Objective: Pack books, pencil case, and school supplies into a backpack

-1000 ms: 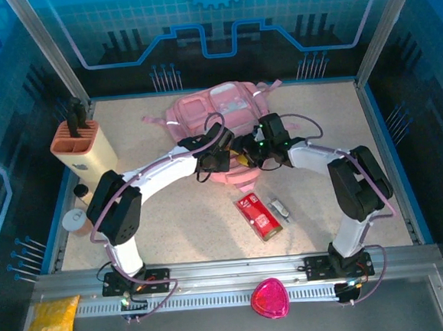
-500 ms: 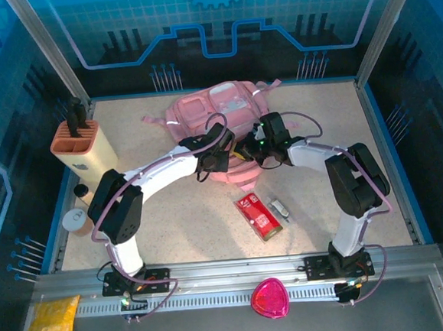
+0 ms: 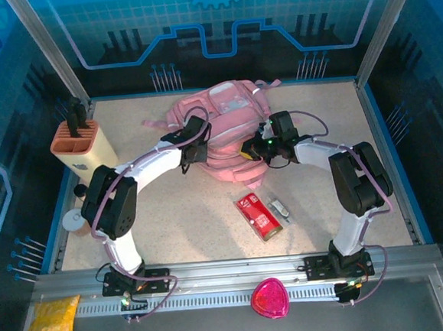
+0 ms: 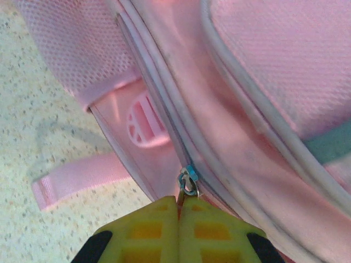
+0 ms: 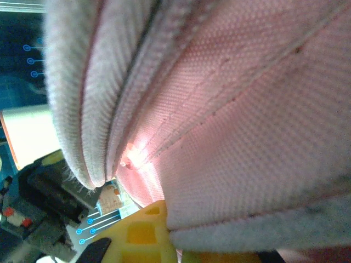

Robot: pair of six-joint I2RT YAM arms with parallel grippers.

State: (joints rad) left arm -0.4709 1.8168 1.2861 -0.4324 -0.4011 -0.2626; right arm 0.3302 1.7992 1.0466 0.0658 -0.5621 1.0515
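Well to the left of the backpack [image 3: 221, 108] stands a beige knife block [image 3: 82, 146]. The left arm [image 3: 114, 208] rises from its base, bends at the elbow and stretches its pale forearm up and to the right, reaching the backpack's left side. There the left gripper [image 4: 179, 204] has its yellow fingers pressed together, pinching the small metal zip pull [image 4: 188, 183] on the pink zipper line. The backpack lies on the far middle of the table [image 3: 172, 215], with a loose strap beside it. The right arm [image 3: 361, 177] folds at its elbow and reaches leftward to the backpack's near right corner. There the right gripper [image 3: 252, 149] sits against pink fabric that drapes over one yellow finger [image 5: 143, 234]; I cannot tell whether it is clamped. Nearer than the backpack lies the red pencil case [image 3: 258, 215], with the small grey-white piece [image 3: 281, 208] just to its right.
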